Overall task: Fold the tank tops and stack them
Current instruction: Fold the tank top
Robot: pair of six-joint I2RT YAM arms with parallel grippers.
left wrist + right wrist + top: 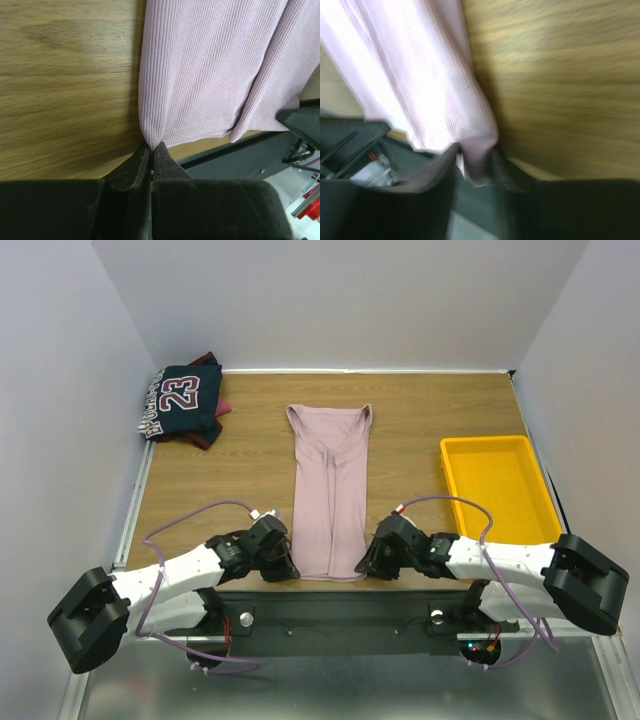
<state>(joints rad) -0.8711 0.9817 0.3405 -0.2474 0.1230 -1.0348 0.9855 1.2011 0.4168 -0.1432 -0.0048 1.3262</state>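
Both arms lie low along the near edge of the desk. The left arm [170,578] has its elbow out toward the near left corner, and its forearm runs inward. The left gripper [284,562] [151,146] sits near the middle of that edge, its fingers [131,172] pressed together on one hem corner of the pink top [330,490]. The right arm [500,560] mirrors it from the near right corner. The right gripper [368,562] [477,161] is closing on the other hem corner.
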